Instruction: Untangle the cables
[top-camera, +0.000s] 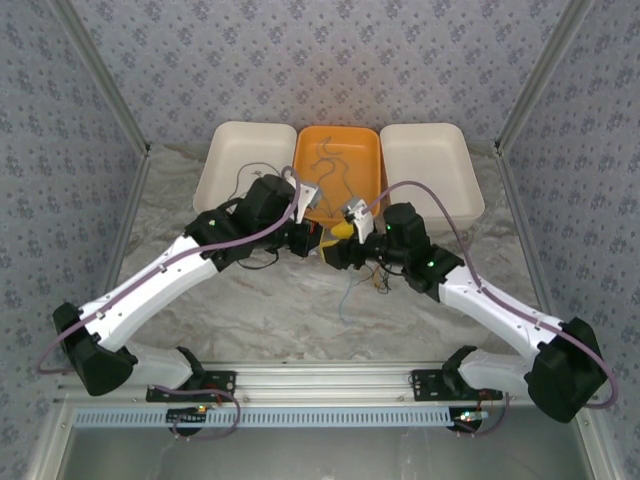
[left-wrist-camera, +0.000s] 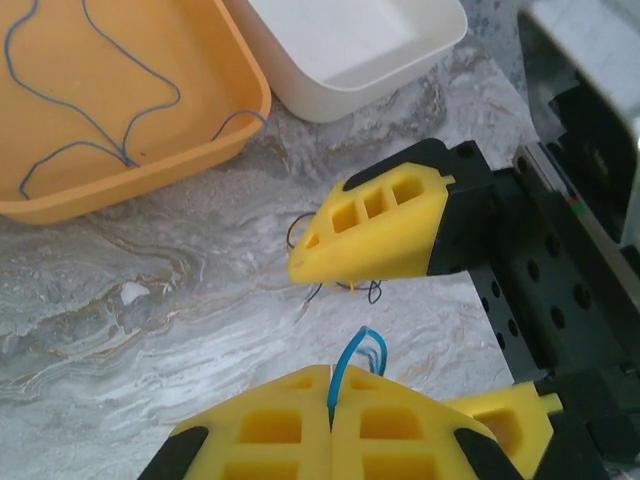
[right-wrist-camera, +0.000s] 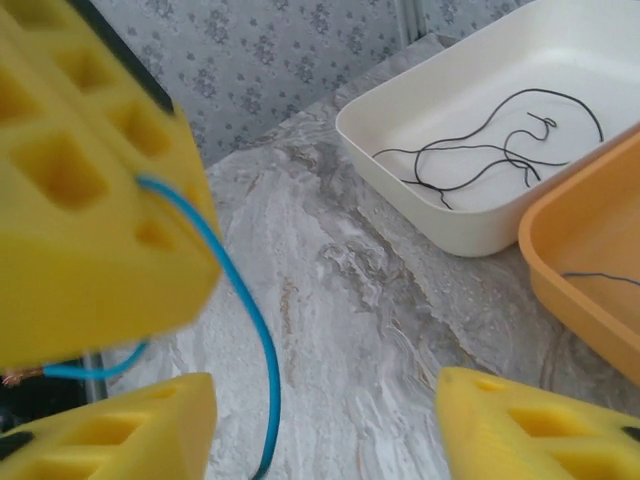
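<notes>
Both arm bases sit bolted at the near edge of the worktop (top-camera: 250, 315). Left arm (top-camera: 150, 285) and right arm (top-camera: 500, 310) reach inward, and the wrists meet near the middle, just short of the trays.

Left end effector (left-wrist-camera: 331, 385): yellow fingers pressed together, pinching a blue cable (left-wrist-camera: 345, 358). It rises from the seam between the tips in a small loop. From the right wrist camera the same cable hangs from those fingers in a long downward curve, with a bare coppery tip sticking out to one side.

Right end effector (right-wrist-camera: 325, 410): fingers (right-wrist-camera: 540, 425) spread well apart, gripping nothing. The hanging blue strand drops through the gap, close beside one finger. Whether it touches that finger I cannot tell.

Loose cables (top-camera: 352, 285): a small tangle of thin dark and pale strands on the marbled worktop, under the two end effectors and trailing toward the near edge.

Farther back, three trays stand in a row along the far edge.
- Orange tray (left-wrist-camera: 250, 110), middle: a thin blue-green cable (left-wrist-camera: 100, 130) wanders over its floor in open loops, one end curving up to the near rim.
- Left white tray (right-wrist-camera: 400, 190): dark cables (right-wrist-camera: 480, 150) lie in loose loops, crossing each other, flat on the floor.
- Right white tray (left-wrist-camera: 340, 95): just beside the orange tray.
</notes>
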